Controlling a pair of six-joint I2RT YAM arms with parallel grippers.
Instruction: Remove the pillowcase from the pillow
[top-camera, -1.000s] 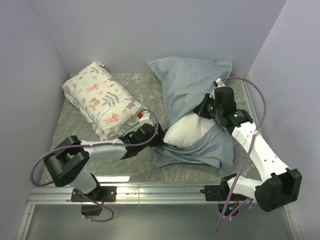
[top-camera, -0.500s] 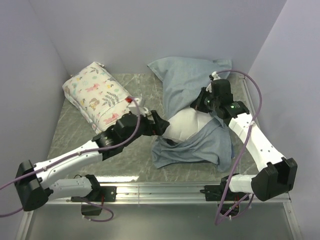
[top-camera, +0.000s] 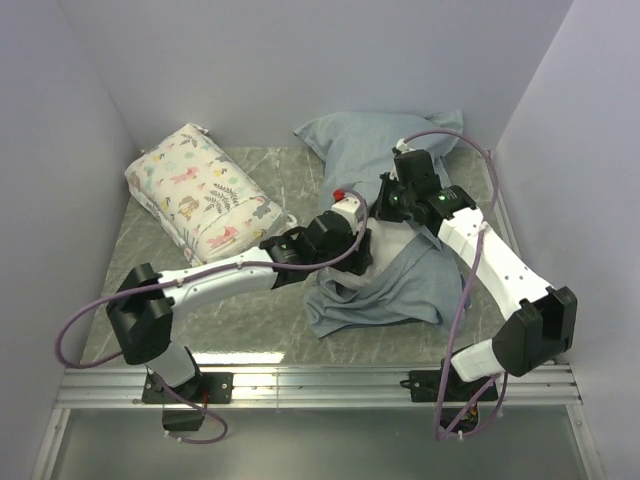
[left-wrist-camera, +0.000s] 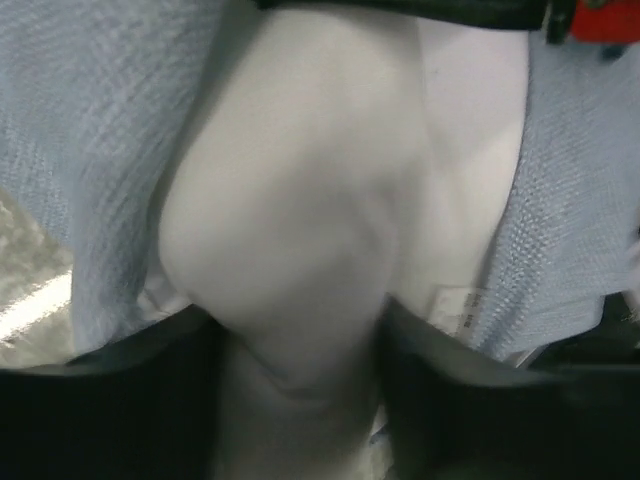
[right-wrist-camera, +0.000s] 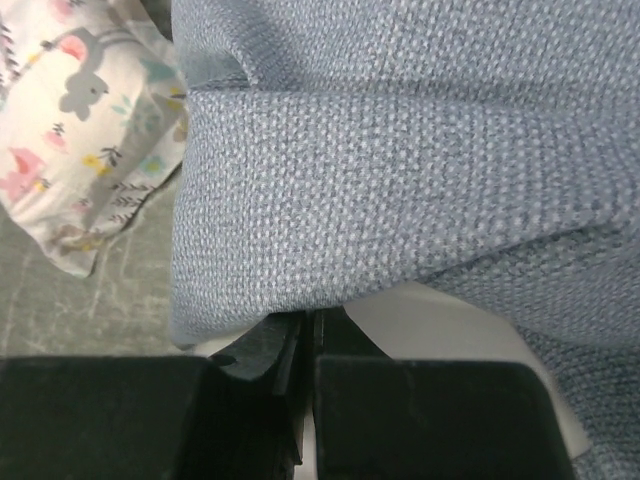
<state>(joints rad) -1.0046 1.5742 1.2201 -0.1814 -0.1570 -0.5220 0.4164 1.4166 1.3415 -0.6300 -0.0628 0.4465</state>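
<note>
The pillowcase (top-camera: 375, 150) shows its grey-blue reverse, bunched against the back wall and trailing forward over the table. The off-white pillow (top-camera: 388, 240) pokes out of it at the middle. My left gripper (top-camera: 355, 250) reaches in from the left and is closing on the exposed end of the pillow (left-wrist-camera: 300, 200), which bulges between its dark fingers (left-wrist-camera: 200, 400), with pillowcase cloth (left-wrist-camera: 90, 130) on both sides. My right gripper (top-camera: 385, 205) sits just behind, its jaws shut on a fold of the pillowcase (right-wrist-camera: 400, 150), with the pillow (right-wrist-camera: 450, 320) showing below the fold.
A smaller white floral-print pillow (top-camera: 200, 200) lies at the back left and shows in the right wrist view (right-wrist-camera: 70, 130). Lavender walls close the back and both sides. The grey marbled table (top-camera: 250, 320) ends at a metal rail in front.
My left arm has moved up and a little to the right and is closing on the pillow's exposed end. My right gripper has moved back and left with the pillowcase.
</note>
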